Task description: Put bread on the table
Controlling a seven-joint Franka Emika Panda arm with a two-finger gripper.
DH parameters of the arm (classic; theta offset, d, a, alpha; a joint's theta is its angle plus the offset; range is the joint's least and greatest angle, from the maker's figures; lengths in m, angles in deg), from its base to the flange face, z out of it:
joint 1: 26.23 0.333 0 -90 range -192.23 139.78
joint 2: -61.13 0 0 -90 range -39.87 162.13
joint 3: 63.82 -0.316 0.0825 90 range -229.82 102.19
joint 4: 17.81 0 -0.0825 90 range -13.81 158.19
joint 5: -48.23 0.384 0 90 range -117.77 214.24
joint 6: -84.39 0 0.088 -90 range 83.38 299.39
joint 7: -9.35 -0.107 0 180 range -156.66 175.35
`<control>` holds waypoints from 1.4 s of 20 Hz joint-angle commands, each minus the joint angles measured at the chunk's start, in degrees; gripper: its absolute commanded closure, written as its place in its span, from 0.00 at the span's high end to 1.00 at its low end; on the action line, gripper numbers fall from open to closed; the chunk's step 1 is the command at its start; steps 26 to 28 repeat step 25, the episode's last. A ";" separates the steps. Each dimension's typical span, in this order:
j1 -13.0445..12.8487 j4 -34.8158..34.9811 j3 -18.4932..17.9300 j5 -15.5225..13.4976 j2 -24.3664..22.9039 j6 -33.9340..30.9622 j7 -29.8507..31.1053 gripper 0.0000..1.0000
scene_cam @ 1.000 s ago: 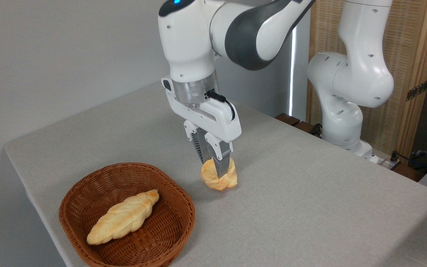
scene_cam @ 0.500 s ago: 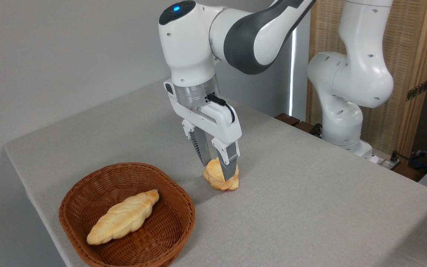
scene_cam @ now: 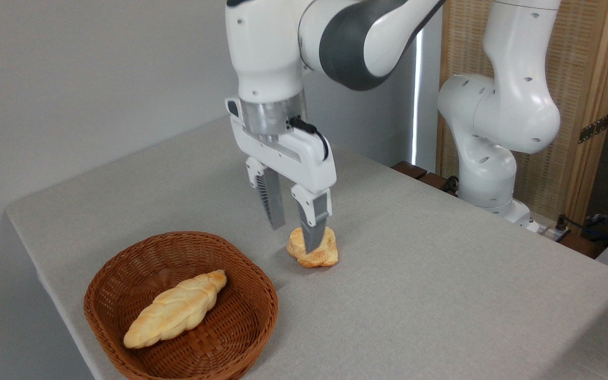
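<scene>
The bread (scene_cam: 321, 253), a small golden-yellow bun with browned edges, lies on the grey table (scene_cam: 415, 285) just right of the basket. My gripper (scene_cam: 293, 236) hangs open above and slightly left of the bun, its fingers apart and holding nothing. The near finger (scene_cam: 312, 224) overlaps the bun's top in this view, hiding part of it; whether it touches the bun I cannot tell.
A brown wicker basket (scene_cam: 124, 274) with a long braided loaf (scene_cam: 176, 309) in it sits at the table's front left corner. The arm's white base (scene_cam: 488, 174) stands at the back right, before a wooden screen (scene_cam: 589, 95).
The fingers have opened and let go of the bun, which now rests on the table. The gripper has risen and shifted a little to the left.
</scene>
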 commanded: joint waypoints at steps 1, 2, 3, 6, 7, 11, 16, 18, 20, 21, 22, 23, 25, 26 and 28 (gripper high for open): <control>-0.13 -2.59 -0.56 -0.70 -0.49 1.96 0.11 1.00; -0.05 -2.94 -0.56 -0.70 -0.49 2.05 0.11 1.00; 0.04 -3.99 -0.56 -0.70 -0.41 2.40 0.03 1.00; 0.48 -5.06 -0.74 -0.70 0.21 6.34 0.02 1.00; 0.57 -5.14 -0.91 -0.70 0.30 7.40 0.02 1.00; 0.57 -5.67 -2.76 -0.79 1.26 9.00 -0.33 1.00; 0.57 -6.11 -3.20 -0.79 2.49 8.91 -0.50 1.00; 0.57 -6.11 -3.20 -0.79 2.76 8.91 -0.59 1.00; 0.57 -6.03 -3.20 -0.79 2.67 8.82 -0.50 1.00; 0.57 -6.11 -3.20 -0.79 2.67 8.82 -0.50 1.00; 0.57 -6.11 -3.20 -0.88 2.67 8.82 -0.42 1.00; 0.57 -6.03 -3.20 -0.88 2.67 8.65 -0.42 1.00; 0.57 -6.11 -3.20 -0.88 2.67 8.56 -0.50 1.00; 0.57 -6.11 -3.20 -0.88 2.67 8.56 -0.50 1.00; 0.57 -6.11 -3.20 -0.88 2.67 8.56 -0.50 1.00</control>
